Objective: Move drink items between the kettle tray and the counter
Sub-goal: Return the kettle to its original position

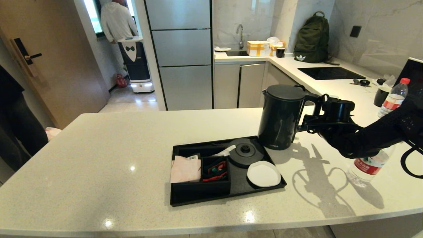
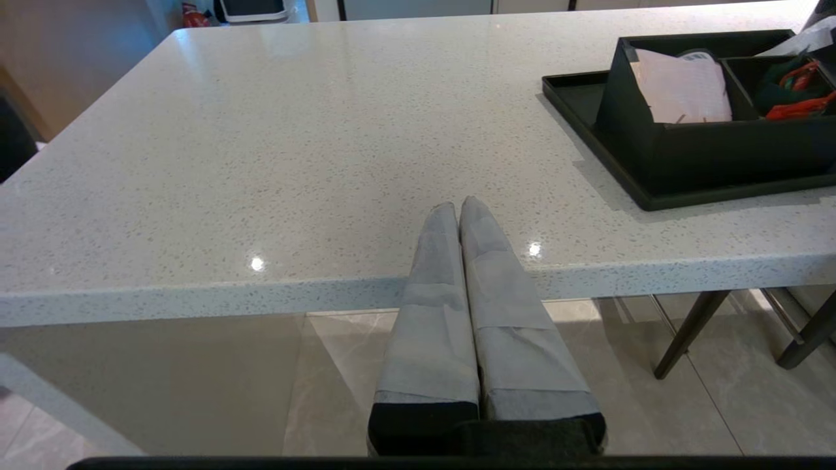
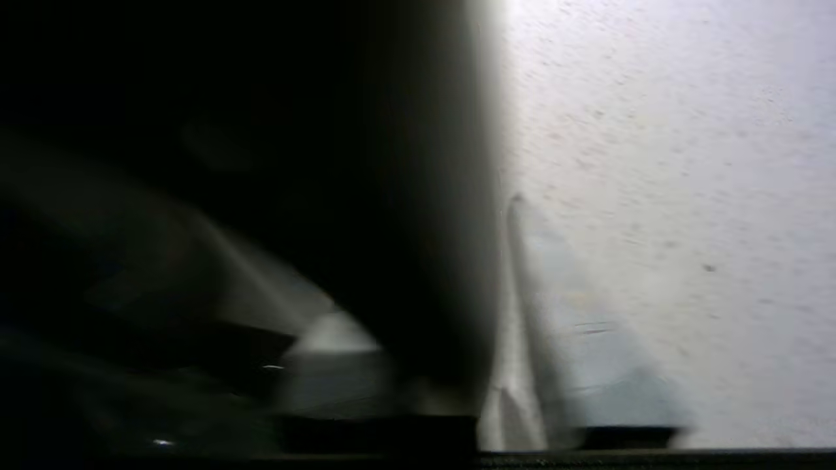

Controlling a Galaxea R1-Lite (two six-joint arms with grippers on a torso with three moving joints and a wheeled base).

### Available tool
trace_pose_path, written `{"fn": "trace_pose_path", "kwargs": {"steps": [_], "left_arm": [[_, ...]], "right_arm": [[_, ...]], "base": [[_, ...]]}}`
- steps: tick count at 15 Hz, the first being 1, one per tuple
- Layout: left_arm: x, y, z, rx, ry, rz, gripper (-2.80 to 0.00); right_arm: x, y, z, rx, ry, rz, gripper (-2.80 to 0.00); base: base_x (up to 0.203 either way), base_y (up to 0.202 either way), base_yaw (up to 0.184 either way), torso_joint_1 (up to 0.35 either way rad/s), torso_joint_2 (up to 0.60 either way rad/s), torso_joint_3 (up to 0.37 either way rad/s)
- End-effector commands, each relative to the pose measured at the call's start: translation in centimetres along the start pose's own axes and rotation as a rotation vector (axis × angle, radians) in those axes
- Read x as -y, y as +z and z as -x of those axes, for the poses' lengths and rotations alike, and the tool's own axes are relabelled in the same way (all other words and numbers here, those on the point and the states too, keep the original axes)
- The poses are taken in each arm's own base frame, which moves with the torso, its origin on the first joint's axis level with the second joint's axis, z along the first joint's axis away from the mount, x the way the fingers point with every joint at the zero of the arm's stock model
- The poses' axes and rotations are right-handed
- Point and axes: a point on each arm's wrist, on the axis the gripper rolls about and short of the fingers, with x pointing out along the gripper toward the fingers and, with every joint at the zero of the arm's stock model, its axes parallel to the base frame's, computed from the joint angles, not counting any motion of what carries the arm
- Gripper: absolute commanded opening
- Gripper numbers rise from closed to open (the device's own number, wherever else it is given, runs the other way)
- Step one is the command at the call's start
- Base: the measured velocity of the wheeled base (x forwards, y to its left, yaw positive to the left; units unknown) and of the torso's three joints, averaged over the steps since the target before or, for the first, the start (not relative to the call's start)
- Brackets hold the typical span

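The matte black kettle (image 1: 281,115) stands upright at the far right corner of the black kettle tray (image 1: 198,198), beside its round base (image 1: 246,152); whether it touches down I cannot tell. My right gripper (image 1: 309,114) is shut on the kettle's loop handle. In the right wrist view the dark kettle (image 3: 294,163) fills the frame next to one pale finger (image 3: 522,313). A water bottle (image 1: 368,167) stands on the counter (image 1: 99,158), half hidden behind my right arm. My left gripper (image 2: 459,207) is shut and empty, before the counter's front edge (image 2: 196,294).
The tray holds a divided box (image 1: 198,172) with napkins and sachets, and a white coaster (image 1: 263,174). A second red-capped bottle (image 1: 395,97) and a dark cup (image 1: 380,96) stand at the far right. Beyond are the black hob (image 1: 330,72) and a green backpack (image 1: 312,39).
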Motion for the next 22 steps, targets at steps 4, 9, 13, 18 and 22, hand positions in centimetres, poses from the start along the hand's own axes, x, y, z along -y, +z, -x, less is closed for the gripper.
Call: {"fn": "trace_pose_path", "kwargs": {"steps": [4, 9, 13, 18, 22], "left_arm": [[0.0, 0.0, 0.0, -0.001, 0.000, 0.001, -2.80], [0.0, 0.0, 0.0, -0.002, 0.000, 0.000, -2.80], [0.0, 0.0, 0.0, -0.001, 0.000, 0.000, -2.80], [0.0, 0.0, 0.0, -0.003, 0.000, 0.000, -2.80], [0.0, 0.0, 0.0, -0.003, 0.000, 0.000, -2.80]], "right_arm": [[-0.2, 0.2, -0.1, 0.009, 0.004, -0.002, -2.80], [-1.1, 1.1, 1.0, 0.021, 0.025, -0.015, -2.80], [-1.5, 2.1, 1.9, 0.041, 0.036, -0.035, -2.80], [-1.5, 3.1, 2.6, 0.067, 0.024, -0.043, -2.80], [-1.5, 4.9, 3.6, 0.091, 0.026, -0.050, -2.80]], "base": [[0.000, 0.000, 0.000, 0.000, 0.00, 0.000], [0.000, 0.000, 0.000, 0.000, 0.00, 0.000], [0.000, 0.000, 0.000, 0.000, 0.00, 0.000], [0.000, 0.000, 0.000, 0.000, 0.00, 0.000], [0.000, 0.000, 0.000, 0.000, 0.00, 0.000]]}}
